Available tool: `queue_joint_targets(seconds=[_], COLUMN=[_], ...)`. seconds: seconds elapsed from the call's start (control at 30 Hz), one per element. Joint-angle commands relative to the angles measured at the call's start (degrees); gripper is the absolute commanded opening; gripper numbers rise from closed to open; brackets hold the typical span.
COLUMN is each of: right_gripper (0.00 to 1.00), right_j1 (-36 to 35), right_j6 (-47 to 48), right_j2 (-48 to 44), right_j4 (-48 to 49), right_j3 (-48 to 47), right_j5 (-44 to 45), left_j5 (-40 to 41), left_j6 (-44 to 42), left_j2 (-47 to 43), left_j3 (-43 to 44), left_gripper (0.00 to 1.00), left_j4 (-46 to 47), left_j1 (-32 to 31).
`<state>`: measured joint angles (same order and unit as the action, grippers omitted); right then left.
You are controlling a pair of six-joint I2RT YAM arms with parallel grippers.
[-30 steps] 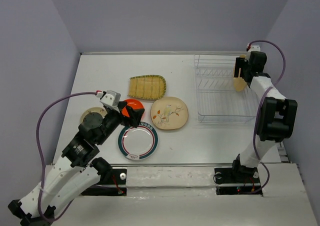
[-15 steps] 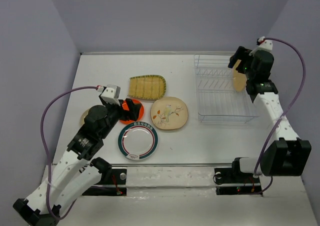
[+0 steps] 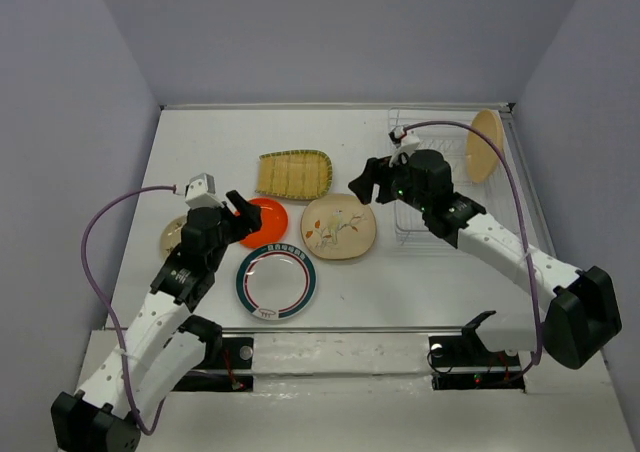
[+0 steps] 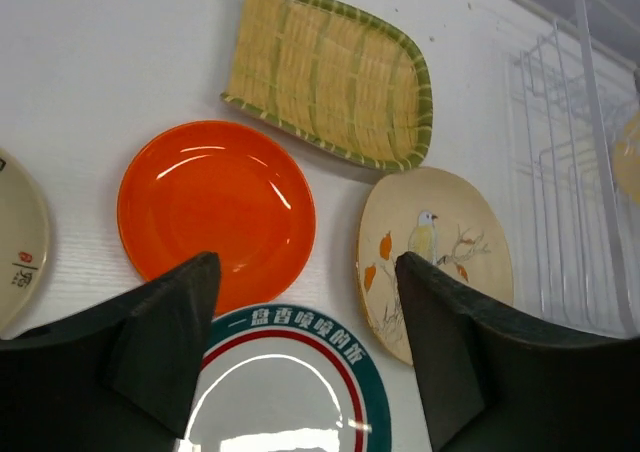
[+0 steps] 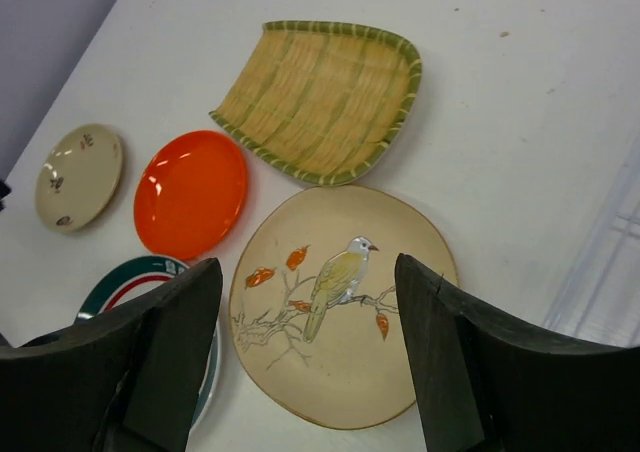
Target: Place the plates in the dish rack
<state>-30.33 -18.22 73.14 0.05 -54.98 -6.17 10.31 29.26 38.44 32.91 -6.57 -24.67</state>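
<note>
dish rack (image 4: 565, 202): white wire, at the far right of the table; a yellow-orange plate (image 3: 485, 144) stands on edge at its far right end.
plates not yet loaded: ribbed fan-shaped dish (image 3: 293, 174), orange plate (image 4: 215, 212), bird plate (image 5: 340, 302), green-rimmed plate (image 3: 276, 282) and small cream plate (image 5: 78, 175), all flat on the table left of the rack.
right gripper (image 5: 307, 272): jaws spread wide, empty, hovering over the bird plate.
left gripper (image 4: 305, 262): jaws spread wide, empty, above the orange plate's near edge.
step in hand: probably picking up the bird plate, the one nearest the rack.
doing it well: straddle the rim, pinch firmly, tip it upright, choose a free slot clear of the standing plate.
</note>
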Motion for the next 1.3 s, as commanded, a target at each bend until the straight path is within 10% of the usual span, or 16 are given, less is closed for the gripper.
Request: queue_joint_targets(seconds=[0.0, 0.8, 1.0, 1.17, 1.27], right_gripper=[0.75, 0.75, 0.75, 0.74, 0.74], right_j1=[-4.56, -7.03, -7.03, -7.55, -8.08], right_j6=[-0.15, 0.11, -1.21, -1.73, -2.26], right_j2=[-1.25, -3.62, -2.39, -1.16, -0.46], right_j4=[7.23, 9.0, 9.09, 9.0, 8.91], right_j3=[2.85, 6.38, 6.03, 5.06, 4.36], right_j5=[-2.08, -7.45, -8.85, -10.17, -10.79], left_j5=[1.92, -1.69, -0.64, 1.73, 2.61], left_j6=[13.35, 21.72, 20.93, 20.05, 19.44], left_j2=[-0.29, 27.39, 28.45, 28.54, 28.1], left_j3=[-6.61, -17.61, -19.19, -20.69, -21.13], left_gripper=[0.77, 0.56, 0.4, 0.06, 0.05], left_j4=[4.8, 31.79, 36.35, 39.0, 39.35], left_j1=[5.41, 16.67, 16.93, 17.02, 17.02])
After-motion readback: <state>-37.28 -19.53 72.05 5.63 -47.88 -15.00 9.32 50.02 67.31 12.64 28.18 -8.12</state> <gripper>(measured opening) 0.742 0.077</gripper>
